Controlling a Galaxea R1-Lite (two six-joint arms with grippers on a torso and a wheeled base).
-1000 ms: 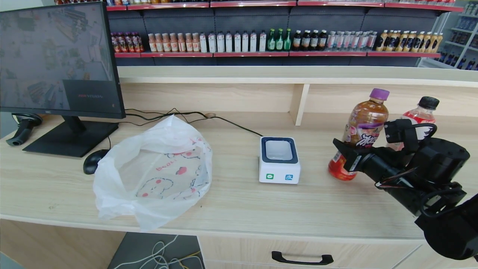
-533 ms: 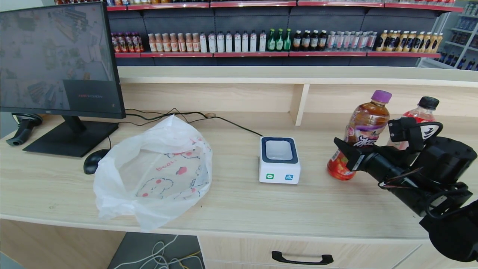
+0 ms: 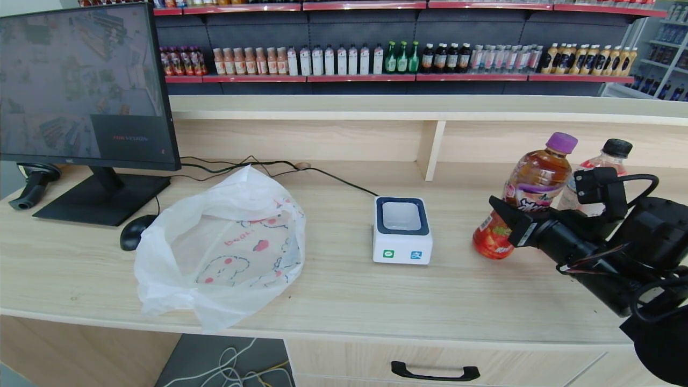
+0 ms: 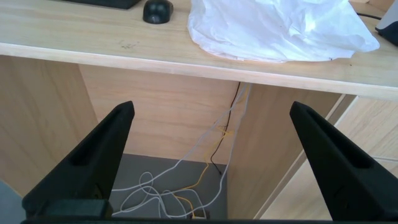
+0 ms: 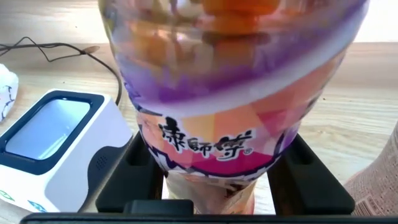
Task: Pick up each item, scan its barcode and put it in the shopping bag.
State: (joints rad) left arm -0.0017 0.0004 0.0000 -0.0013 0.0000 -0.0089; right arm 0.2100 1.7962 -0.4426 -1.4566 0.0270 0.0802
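A purple-capped bottle [image 3: 532, 183] of amber drink leans to the right on the counter's right side, its red base low by the wood. My right gripper [image 3: 508, 226] is shut on its lower half; in the right wrist view the bottle [image 5: 236, 106] sits between the two black fingers [image 5: 140, 168]. Just behind it stands a black-capped red bottle [image 3: 610, 158]. The white barcode scanner [image 3: 402, 229] [image 5: 56, 149] sits at mid-counter, left of the held bottle. The white shopping bag [image 3: 226, 247] [image 4: 280, 28] lies open further left. My left gripper [image 4: 211, 162] hangs open below the counter's edge.
A monitor [image 3: 80, 80] on its stand, a black mouse [image 3: 134, 231] [image 4: 157, 9] and a handheld scanner [image 3: 32, 185] occupy the left end. Cables run behind the bag. A wooden divider [image 3: 432, 142] rises at the back. A drawer handle [image 3: 435, 371] is below.
The right arm has shifted to the right and the purple-capped bottle in its grip has tipped further right, its cap moving away from the scanner. Bag and scanner are unchanged.
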